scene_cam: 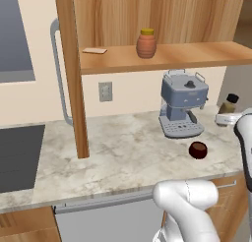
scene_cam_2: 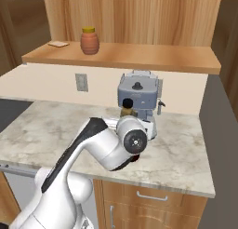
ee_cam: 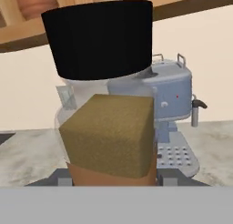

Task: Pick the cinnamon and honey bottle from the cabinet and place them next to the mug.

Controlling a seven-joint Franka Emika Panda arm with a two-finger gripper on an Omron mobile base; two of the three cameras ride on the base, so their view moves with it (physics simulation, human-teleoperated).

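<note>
Our fingers (ee_cam: 111,180) are pinched on the cinnamon (ee_cam: 107,93), holding it upright above the surface (scene_cam: 123,147), just right of the coffee machine (scene_cam: 183,104). We see the cabinet (scene_cam: 71,74) with its door edge standing at the left, the shelf front running well above the machine, and broad bare surface between the door edge and the machine. The honey bottle (scene_cam: 146,43) stands on the shelf, and the mug (scene_cam: 198,150) sits in front of the machine near the surface's front edge.
</note>
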